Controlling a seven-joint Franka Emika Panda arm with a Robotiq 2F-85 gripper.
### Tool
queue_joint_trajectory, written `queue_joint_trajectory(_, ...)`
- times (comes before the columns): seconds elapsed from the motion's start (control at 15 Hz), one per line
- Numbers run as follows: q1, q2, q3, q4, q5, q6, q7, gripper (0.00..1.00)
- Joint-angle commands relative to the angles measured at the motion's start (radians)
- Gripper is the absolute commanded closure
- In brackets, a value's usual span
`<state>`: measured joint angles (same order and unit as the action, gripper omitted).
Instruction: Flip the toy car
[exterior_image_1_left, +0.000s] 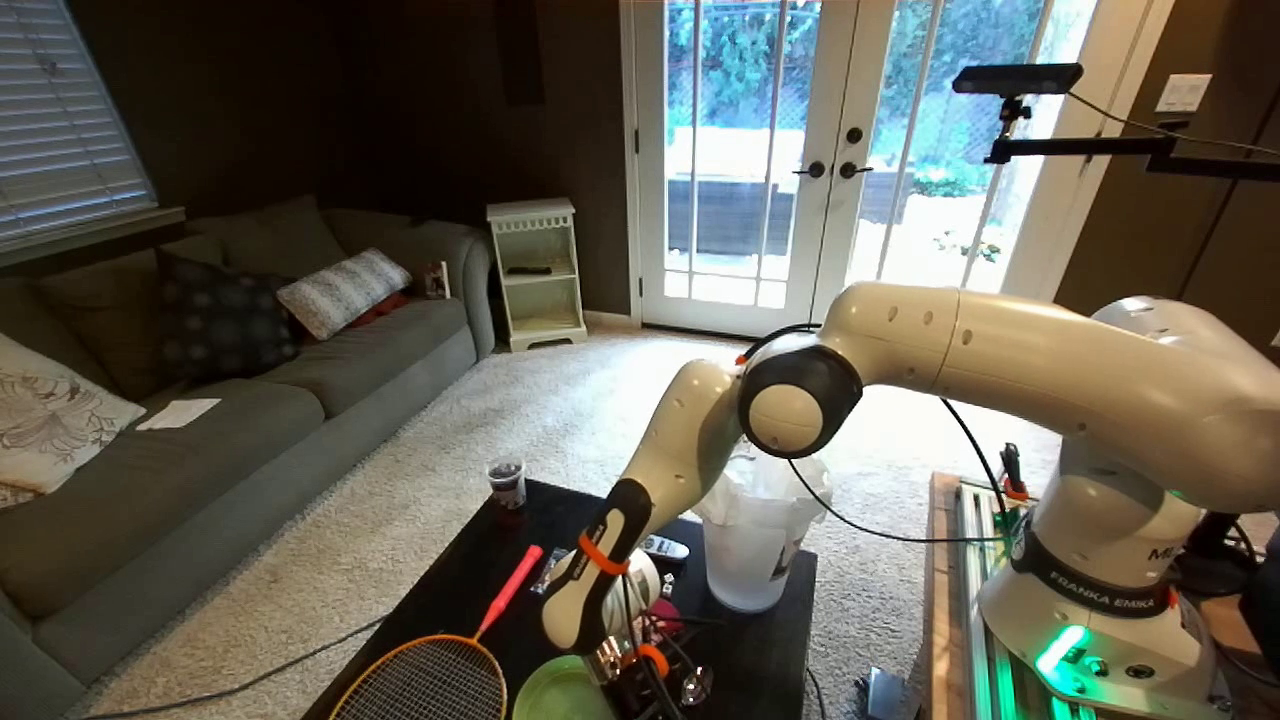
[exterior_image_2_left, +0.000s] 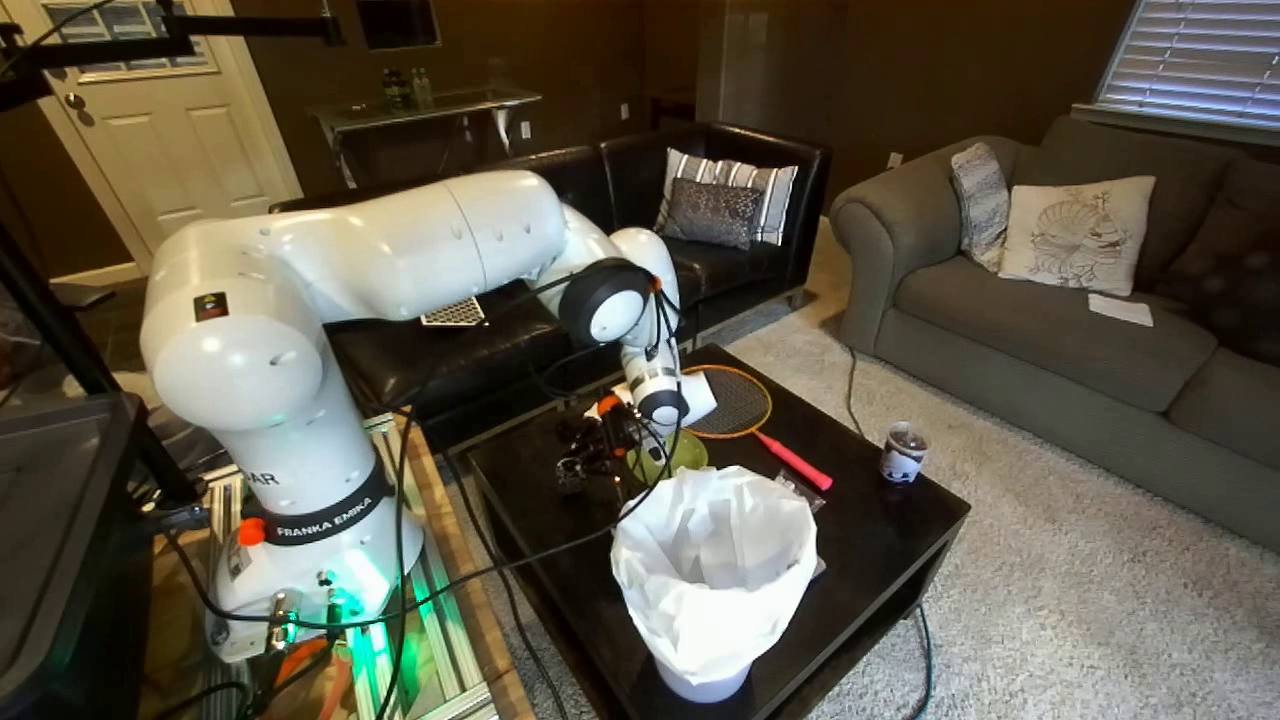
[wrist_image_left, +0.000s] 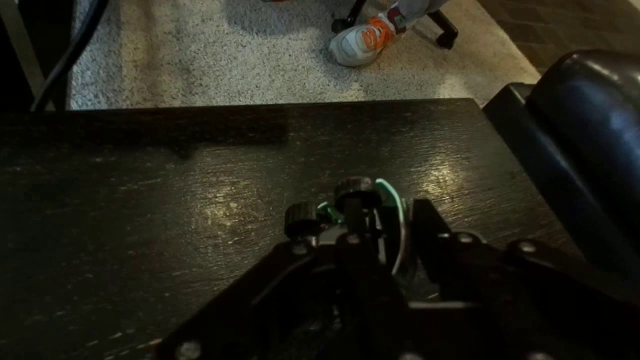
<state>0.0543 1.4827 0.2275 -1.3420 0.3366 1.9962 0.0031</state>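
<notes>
The toy car (wrist_image_left: 356, 188) shows in the wrist view, dark, with ribbed black wheels and thin green-edged curved parts. My gripper (wrist_image_left: 388, 212) has one finger at each side of part of the car, the left finger in front of a wheel. The fingers look closed on it, with the curved green edge between them. Most of the car's body is dark or hidden behind the fingers, and I cannot tell whether it touches the table. In both exterior views the gripper (exterior_image_1_left: 645, 690) (exterior_image_2_left: 590, 450) is low over the dark table (exterior_image_2_left: 860, 510), and the car is hard to make out there.
A green plate (exterior_image_1_left: 563, 692) lies close to the gripper. A badminton racket (exterior_image_2_left: 735, 402) lies beyond it. A white lined bin (exterior_image_2_left: 712, 580) stands on the table, with a remote (exterior_image_1_left: 665, 547) near it and a cup (exterior_image_1_left: 507, 483) at a corner. The table's edge and a black couch (wrist_image_left: 595, 130) show in the wrist view.
</notes>
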Motion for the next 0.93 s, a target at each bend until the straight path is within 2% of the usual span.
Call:
queue_joint_trajectory(0.0,-0.039,0.015,0.033,-0.046,0.027,0.092,-0.209,0.93)
queue_joint_trajectory(0.33,-0.106,0.005,0.075,-0.106,0.034,0.159,-0.476,0.93)
queue_joint_trajectory(0.87,-0.163,0.002,0.072,-0.160,0.237,0.225,-0.990,0.93)
